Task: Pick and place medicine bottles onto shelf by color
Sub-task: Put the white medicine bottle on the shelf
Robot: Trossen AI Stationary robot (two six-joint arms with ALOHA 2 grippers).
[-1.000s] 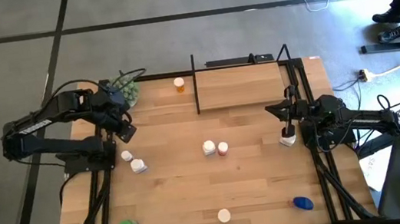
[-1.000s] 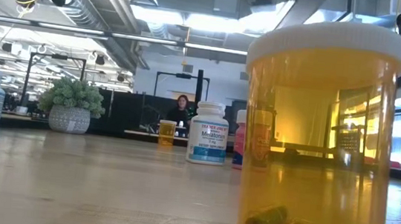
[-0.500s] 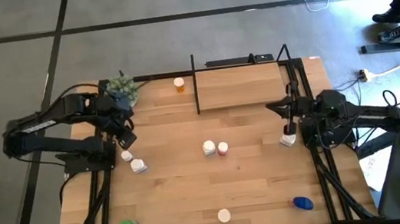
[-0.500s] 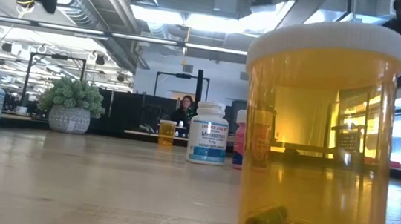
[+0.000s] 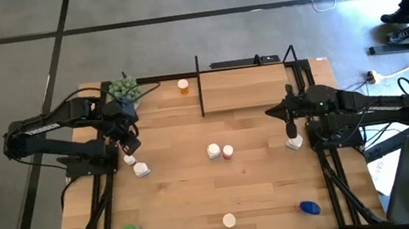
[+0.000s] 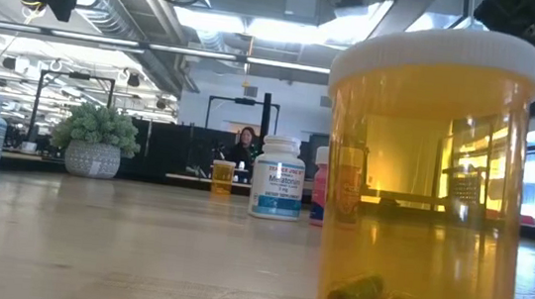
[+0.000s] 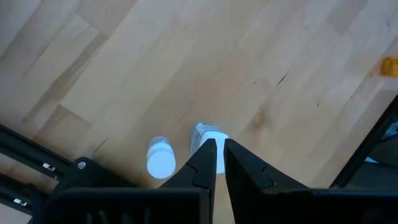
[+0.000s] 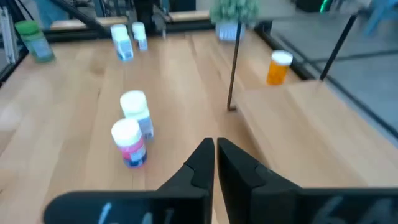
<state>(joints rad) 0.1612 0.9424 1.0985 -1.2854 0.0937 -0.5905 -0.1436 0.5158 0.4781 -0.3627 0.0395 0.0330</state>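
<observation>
Though high-hidden, prob. pills in orange bottle [image 6: 423,186]

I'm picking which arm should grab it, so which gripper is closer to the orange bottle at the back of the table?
Left. The left gripper is nearer the orange bottle, toward the plant side. The right gripper sits farther off, beyond the shelf.

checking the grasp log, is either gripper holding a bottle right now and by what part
Nothing is held. The left gripper hangs shut above the two white bottles with nothing between its fingers, and the right gripper is shut and empty over the table near the shelf.
</observation>
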